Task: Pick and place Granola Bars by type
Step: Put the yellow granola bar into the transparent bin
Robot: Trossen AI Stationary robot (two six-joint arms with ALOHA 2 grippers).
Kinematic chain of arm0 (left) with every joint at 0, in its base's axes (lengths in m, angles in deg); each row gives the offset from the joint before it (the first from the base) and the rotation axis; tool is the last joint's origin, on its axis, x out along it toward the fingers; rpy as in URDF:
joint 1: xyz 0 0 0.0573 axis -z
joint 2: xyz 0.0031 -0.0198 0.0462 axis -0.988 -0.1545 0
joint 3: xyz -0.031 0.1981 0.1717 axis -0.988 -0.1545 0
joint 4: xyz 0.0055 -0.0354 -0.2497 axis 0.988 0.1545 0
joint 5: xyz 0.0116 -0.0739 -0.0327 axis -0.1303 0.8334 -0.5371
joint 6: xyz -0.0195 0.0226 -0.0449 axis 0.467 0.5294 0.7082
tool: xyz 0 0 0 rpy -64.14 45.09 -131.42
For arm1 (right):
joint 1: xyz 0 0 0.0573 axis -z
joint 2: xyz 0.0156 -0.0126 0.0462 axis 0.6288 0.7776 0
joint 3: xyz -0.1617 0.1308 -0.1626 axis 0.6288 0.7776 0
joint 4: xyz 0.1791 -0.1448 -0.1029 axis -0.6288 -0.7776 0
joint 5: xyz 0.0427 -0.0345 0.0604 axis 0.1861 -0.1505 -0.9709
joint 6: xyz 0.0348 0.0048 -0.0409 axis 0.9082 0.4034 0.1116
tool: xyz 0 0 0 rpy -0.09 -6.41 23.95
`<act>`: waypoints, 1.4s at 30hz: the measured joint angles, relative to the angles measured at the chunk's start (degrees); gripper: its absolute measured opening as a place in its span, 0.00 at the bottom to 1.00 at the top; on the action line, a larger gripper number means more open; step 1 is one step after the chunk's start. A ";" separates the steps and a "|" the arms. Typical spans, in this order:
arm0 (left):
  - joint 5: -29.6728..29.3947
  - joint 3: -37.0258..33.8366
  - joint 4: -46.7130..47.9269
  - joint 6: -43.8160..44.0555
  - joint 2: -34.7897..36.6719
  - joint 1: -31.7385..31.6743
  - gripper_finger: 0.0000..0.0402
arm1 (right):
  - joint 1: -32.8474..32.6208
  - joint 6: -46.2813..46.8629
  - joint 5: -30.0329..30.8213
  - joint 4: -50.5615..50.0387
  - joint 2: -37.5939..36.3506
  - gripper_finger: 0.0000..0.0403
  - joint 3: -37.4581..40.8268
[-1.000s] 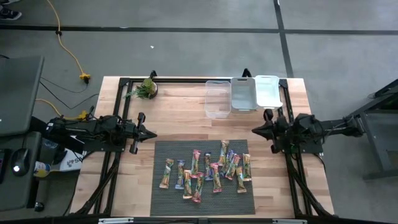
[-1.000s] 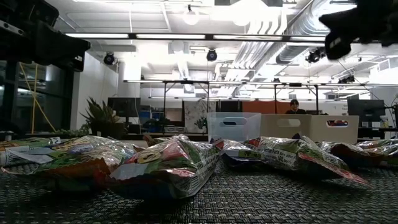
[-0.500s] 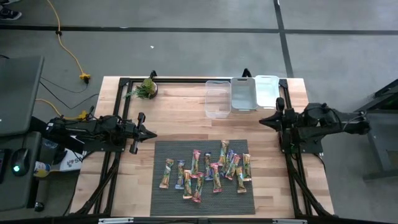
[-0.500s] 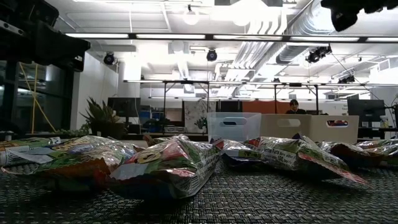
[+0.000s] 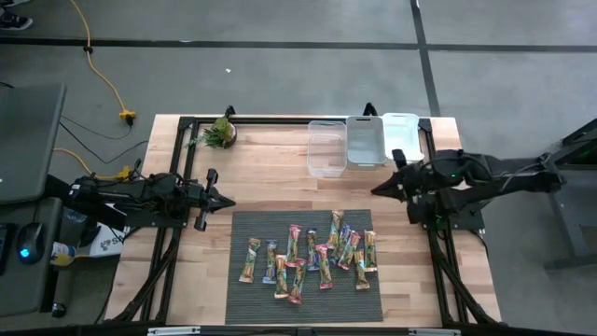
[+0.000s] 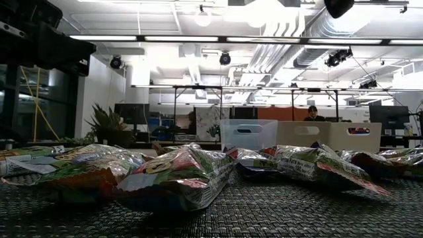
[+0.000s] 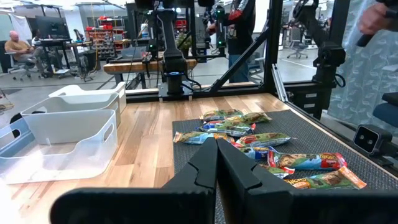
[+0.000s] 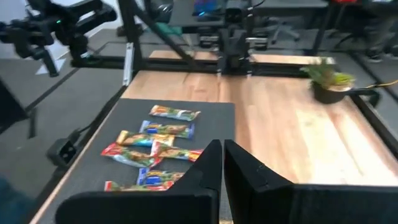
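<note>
Several granola bars (image 5: 312, 254) in orange, pink and blue-green wrappers lie scattered on a dark mat (image 5: 242, 289) at the table's near middle; they also show in the low view (image 6: 178, 175), the left wrist view (image 7: 261, 140) and the right wrist view (image 8: 155, 140). My left gripper (image 5: 229, 201) is shut and empty, left of the mat. My right gripper (image 5: 376, 190) is shut and empty, raised above the table right of the mat, near the bins.
Three clear and white bins (image 5: 364, 142) stand in a row at the table's far middle-right. A small potted plant (image 5: 220, 133) stands at the far left. Bare wood lies between the mat and the bins. People show in the room beyond.
My right gripper has drawn back toward the table's right and far edges, then swung out again toward the left, ending a little farther from the near edge than before. It has risen in the low view. The bars have not moved.
</note>
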 joint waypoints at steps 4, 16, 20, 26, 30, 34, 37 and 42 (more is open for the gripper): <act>0.00 0.00 0.00 0.00 0.00 -0.02 0.00 | 0.00 -0.04 -6.98 0.51 3.87 0.00 -2.12; 0.00 -0.01 0.00 0.00 0.00 -0.02 0.00 | -3.23 -1.97 -19.95 -6.79 10.29 0.00 -2.49; 0.00 0.00 0.00 0.00 -0.01 -0.02 0.00 | -6.06 2.09 -9.49 -13.63 12.03 0.00 -2.49; 0.00 0.00 -0.02 0.00 0.00 -0.01 0.00 | -8.90 21.51 1.27 -18.44 14.01 0.00 -2.49; 0.00 0.00 0.00 0.00 0.00 -0.01 0.00 | -10.60 34.25 1.72 -18.49 15.66 0.00 -2.49; 0.00 0.00 0.00 0.00 -0.02 -0.02 0.00 | -12.03 49.24 2.10 -19.68 18.23 0.00 -2.52; 0.00 -0.01 0.00 0.00 -0.01 0.00 0.00 | -13.40 60.17 1.75 -22.39 20.77 0.00 -2.52; 0.00 0.00 -0.02 0.00 0.00 -0.01 0.00 | -15.57 75.66 1.46 -26.26 25.26 0.00 -2.49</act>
